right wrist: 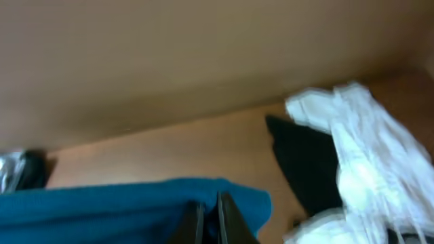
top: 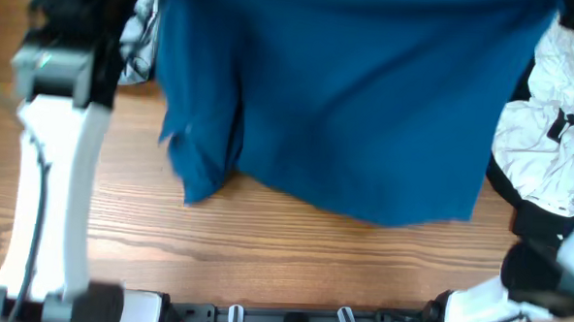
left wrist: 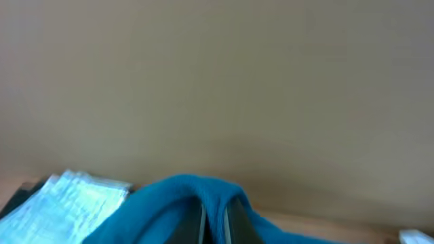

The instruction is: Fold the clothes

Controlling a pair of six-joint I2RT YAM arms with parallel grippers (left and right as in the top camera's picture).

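**Left gripper** (left wrist: 214,220): jaws drawn almost together, with a fold of the blue garment (top: 367,97) pinched between them. Only the fingertips show in the wrist view, and cloth bunches up over them.

**Right gripper** (right wrist: 209,217): the same, jaws nearly shut and clamping another edge of the garment, which runs off to one side as a taut band.

**Blue garment:** hangs between the two grips as a broad sheet toward the far edge of the table (top: 264,247). A sleeve-like flap droops at its left side.
- It looks lifted rather than laid down. Whether its lower hem touches the wood cannot be told.
- Judged purpose: pinching two points well apart spreads the cloth and lets its weight pull out creases, so it can be laid flat for a first fold. No fold appears to have been made yet.

**Left arm** (top: 54,170): a white link running along the left edge of the table.

**White and black clothes** (top: 550,143): a crumpled heap at the right edge, just beside the garment, probably waiting its turn.

**Pale patterned cloth** (top: 139,38): at the far-left corner, partly behind the garment.
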